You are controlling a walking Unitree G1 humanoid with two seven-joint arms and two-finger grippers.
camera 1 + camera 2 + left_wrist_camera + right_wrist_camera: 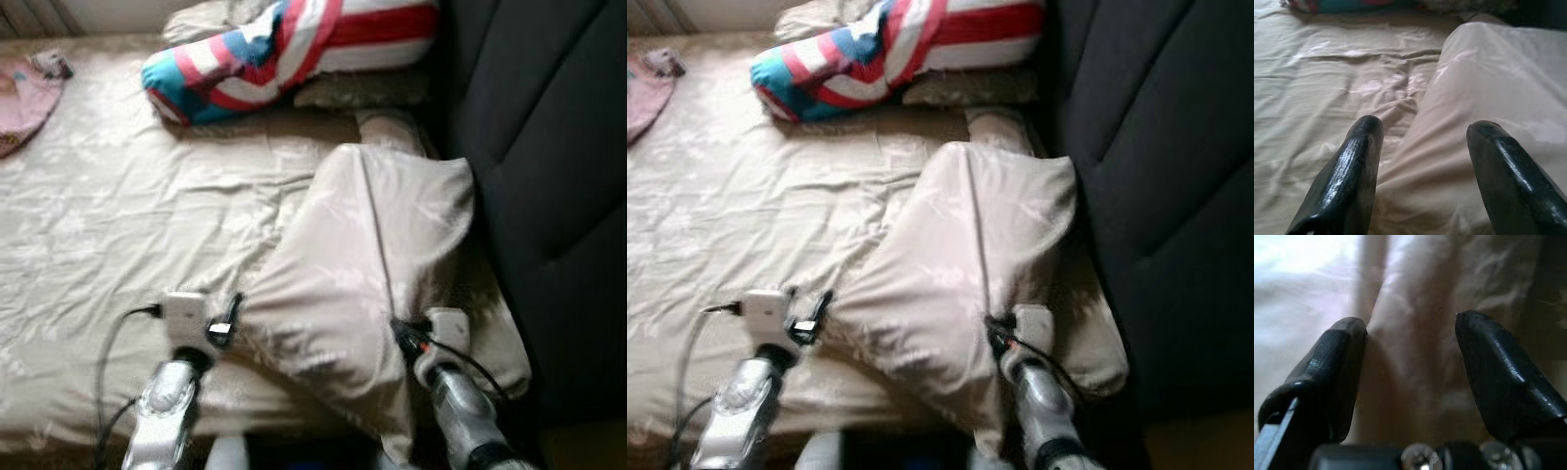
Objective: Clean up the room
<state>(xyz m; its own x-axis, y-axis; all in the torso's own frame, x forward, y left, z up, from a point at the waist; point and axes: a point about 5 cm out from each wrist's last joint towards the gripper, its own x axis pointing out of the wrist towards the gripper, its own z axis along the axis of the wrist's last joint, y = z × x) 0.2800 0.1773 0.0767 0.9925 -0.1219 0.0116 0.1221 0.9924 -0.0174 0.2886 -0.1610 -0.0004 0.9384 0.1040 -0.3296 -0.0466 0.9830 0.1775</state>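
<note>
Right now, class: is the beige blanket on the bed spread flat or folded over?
Folded over: the beige blanket lies doubled back in a bunched flap on the bed.

Pillow (294, 44) behind folded blanket (362, 274)

Left claw (1422, 132); right claw (1410, 328); both agape

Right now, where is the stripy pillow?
The striped pillow lies at the far end of the bed in the head views, just beyond the folded-over beige blanket and beside the dark headboard on the right.
</note>
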